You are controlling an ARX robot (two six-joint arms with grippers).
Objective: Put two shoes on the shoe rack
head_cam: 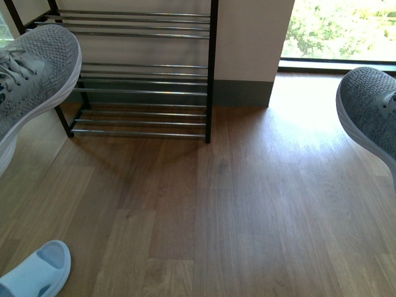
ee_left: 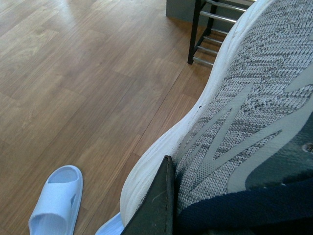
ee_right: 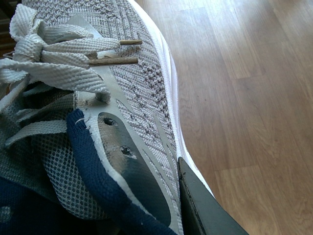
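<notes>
Shoes aloft: grey knit, white-soled left sneaker (head_cam: 37, 68) hangs before the left end of the black metal-framed, silver-barred shoe rack (head_cam: 211, 68), right sneaker (head_cam: 371, 105) well to its right. Left gripper (ee_left: 164, 200) and right gripper (ee_right: 195, 203) each clamp their sneaker's side

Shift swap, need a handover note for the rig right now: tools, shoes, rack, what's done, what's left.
The left tool is shut on the left shoe, held off the floor in front of the rack.
The right tool is shut on the right shoe, held up at the far right, away from the rack.
Done: both shoes are gripped and raised.
Left: set both on the rack; no shoe shows on its visible tiers.
A blue slide lies on the floor at near left; it is not part of the job.
</notes>
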